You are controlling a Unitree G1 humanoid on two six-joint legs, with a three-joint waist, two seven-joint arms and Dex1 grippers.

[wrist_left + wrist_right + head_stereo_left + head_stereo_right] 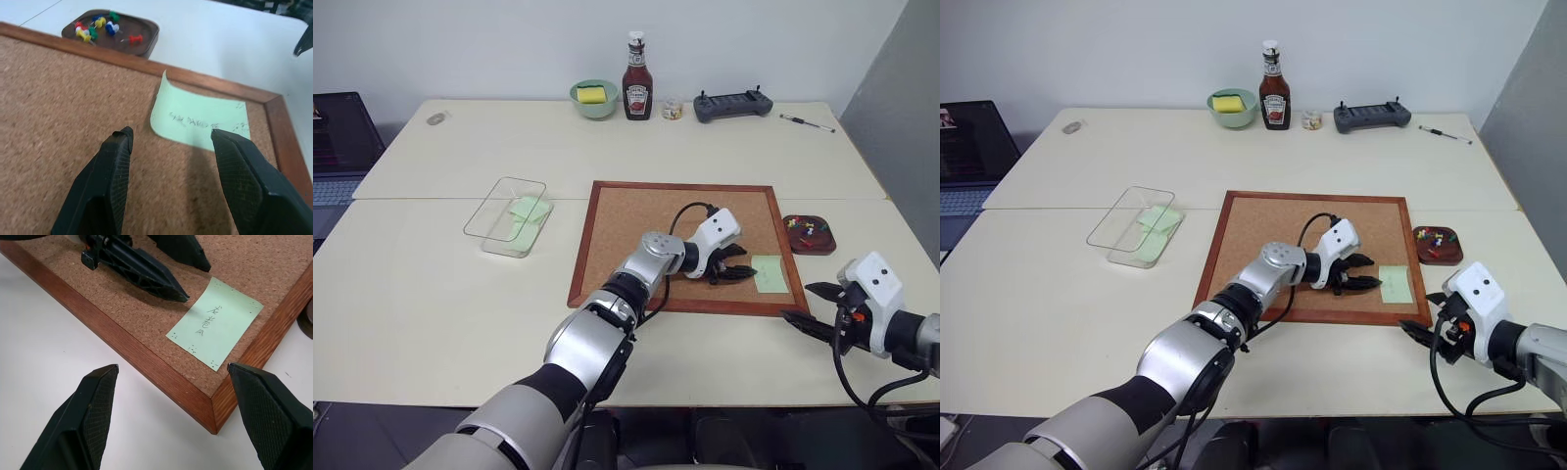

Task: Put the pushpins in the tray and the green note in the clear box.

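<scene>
Right gripper (803,305) waits open; my open left gripper (732,265) might crumple the flat green note (769,274) near the corkboard's (636,225) corner.

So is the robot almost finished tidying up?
Partly. The pins all lie in the tray, and no pins show on the corkboard. Green papers already sit in the clear box. The left hand hovers open beside the green note, which is not yet picked up or boxed.
</scene>
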